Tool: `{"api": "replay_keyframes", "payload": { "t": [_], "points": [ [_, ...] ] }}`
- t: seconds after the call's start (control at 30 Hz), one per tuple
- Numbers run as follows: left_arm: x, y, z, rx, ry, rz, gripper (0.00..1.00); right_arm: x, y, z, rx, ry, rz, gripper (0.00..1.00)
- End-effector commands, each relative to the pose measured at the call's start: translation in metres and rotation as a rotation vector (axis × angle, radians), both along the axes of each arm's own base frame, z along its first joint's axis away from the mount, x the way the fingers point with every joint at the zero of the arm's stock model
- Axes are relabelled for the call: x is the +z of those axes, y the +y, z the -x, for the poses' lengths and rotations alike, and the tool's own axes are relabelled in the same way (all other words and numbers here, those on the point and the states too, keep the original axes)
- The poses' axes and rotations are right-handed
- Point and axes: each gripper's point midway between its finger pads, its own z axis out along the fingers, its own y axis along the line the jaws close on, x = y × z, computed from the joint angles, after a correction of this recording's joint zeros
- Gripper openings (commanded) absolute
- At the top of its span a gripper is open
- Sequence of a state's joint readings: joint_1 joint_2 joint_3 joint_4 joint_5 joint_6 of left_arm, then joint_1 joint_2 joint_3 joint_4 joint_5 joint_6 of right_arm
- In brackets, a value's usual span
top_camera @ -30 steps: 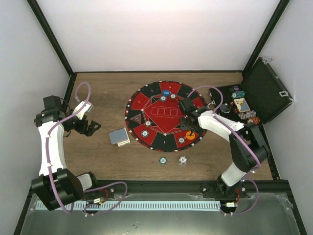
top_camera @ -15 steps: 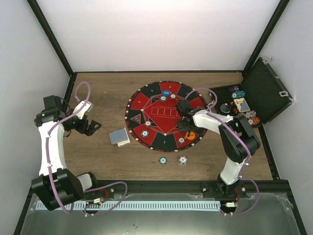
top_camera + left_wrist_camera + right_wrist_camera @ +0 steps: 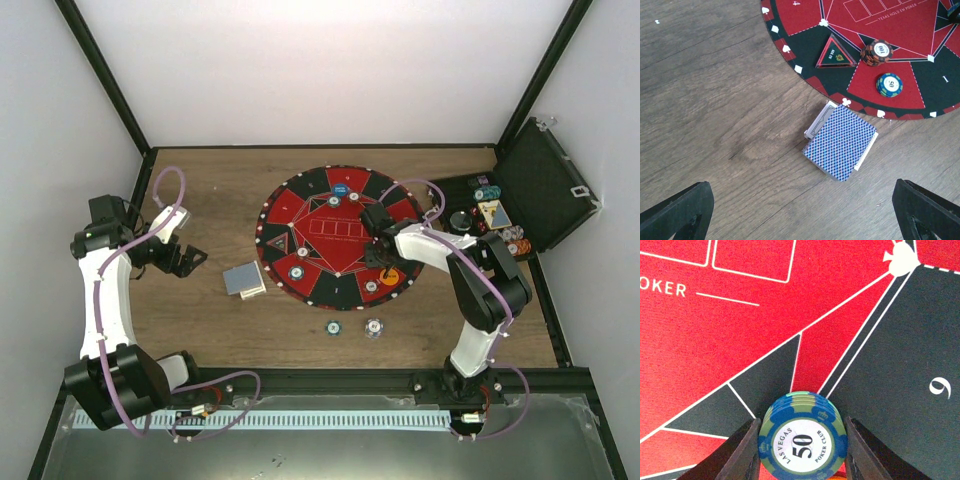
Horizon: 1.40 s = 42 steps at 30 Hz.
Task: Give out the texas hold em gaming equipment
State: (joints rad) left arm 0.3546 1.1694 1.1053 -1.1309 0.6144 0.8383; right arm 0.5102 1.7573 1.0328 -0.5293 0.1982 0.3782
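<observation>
Chips (image 3: 802,442): teal 50 stack, lower centre of right wrist view, over mat (image 3: 740,315); stiff, light, probably slippery; pinch across rims.
Right fingers (image 3: 742,455): half closed on that stack.
Left fingers (image 3: 677,210): wide open, empty.
Counts: one card deck (image 3: 840,142), two loose chips (image 3: 332,327) on table (image 3: 200,320), one blue disc (image 3: 340,188), one orange disc (image 3: 388,276).

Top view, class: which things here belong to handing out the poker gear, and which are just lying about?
Belong: card deck; brown chip stack; teal chip; two loose chips; blue 50 chips in the right claw; blue button; orange button; round mat; black case.
Lying about: nothing.
</observation>
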Motion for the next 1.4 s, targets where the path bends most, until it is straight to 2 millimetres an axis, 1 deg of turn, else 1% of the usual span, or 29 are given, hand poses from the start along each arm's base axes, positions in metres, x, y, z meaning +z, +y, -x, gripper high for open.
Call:
{"api": "replay_keyframes", "payload": {
  "t": [0.0,0.13,0.37,0.43,0.5,0.57,0.63,0.73,0.8,0.83,0.93,1.03,1.17,1.27,1.37],
  "points": [
    [0.013,-0.003,-0.003,-0.017,-0.055,-0.004,1.0,-0.009,-0.008,-0.003,-0.024,0.008,0.022,0.19],
    [0.015,-0.002,-0.003,-0.021,-0.064,-0.012,1.0,-0.015,-0.014,0.005,-0.041,0.038,0.044,0.19],
    [0.016,-0.005,-0.001,-0.036,-0.064,-0.006,1.0,-0.012,-0.022,0.012,-0.064,0.039,0.061,0.19],
    [0.015,-0.005,0.0,-0.039,-0.06,-0.005,1.0,-0.01,-0.021,0.012,-0.065,0.036,0.057,0.22],
    [0.014,-0.006,0.0,-0.043,-0.056,-0.001,1.0,-0.009,-0.021,0.011,-0.064,0.039,0.058,0.3],
    [0.013,-0.006,0.0,-0.045,-0.05,0.003,1.0,-0.005,-0.02,0.009,-0.064,0.035,0.055,0.35],
    [0.011,-0.007,0.001,-0.049,-0.042,0.006,1.0,0.004,-0.018,0.005,-0.063,0.019,0.049,0.47],
    [0.009,-0.007,0.001,-0.053,-0.032,0.009,1.0,0.032,-0.016,-0.001,-0.076,-0.034,0.027,0.63],
    [0.008,-0.007,0.0,-0.053,-0.026,0.014,1.0,0.051,-0.012,0.002,-0.076,-0.064,0.013,0.72],
    [0.007,-0.007,0.0,-0.053,-0.022,0.019,1.0,0.058,-0.011,0.006,-0.079,-0.074,0.009,0.75],
    [0.007,-0.009,-0.001,-0.058,-0.021,0.033,1.0,0.075,0.0,0.027,-0.063,-0.086,-0.019,0.83],
    [0.007,-0.01,-0.003,-0.057,-0.023,0.043,1.0,0.08,0.015,0.059,-0.03,-0.055,-0.035,0.88],
    [0.006,-0.01,-0.004,-0.055,-0.019,0.049,1.0,0.077,0.037,0.111,0.003,0.002,-0.068,0.9],
    [0.005,-0.011,-0.004,-0.058,-0.019,0.053,1.0,0.068,0.045,0.148,0.017,0.053,-0.064,0.91],
    [0.004,-0.011,-0.004,-0.058,-0.017,0.054,1.0,0.061,0.052,0.175,0.032,0.084,-0.049,0.91]
  ]
}}
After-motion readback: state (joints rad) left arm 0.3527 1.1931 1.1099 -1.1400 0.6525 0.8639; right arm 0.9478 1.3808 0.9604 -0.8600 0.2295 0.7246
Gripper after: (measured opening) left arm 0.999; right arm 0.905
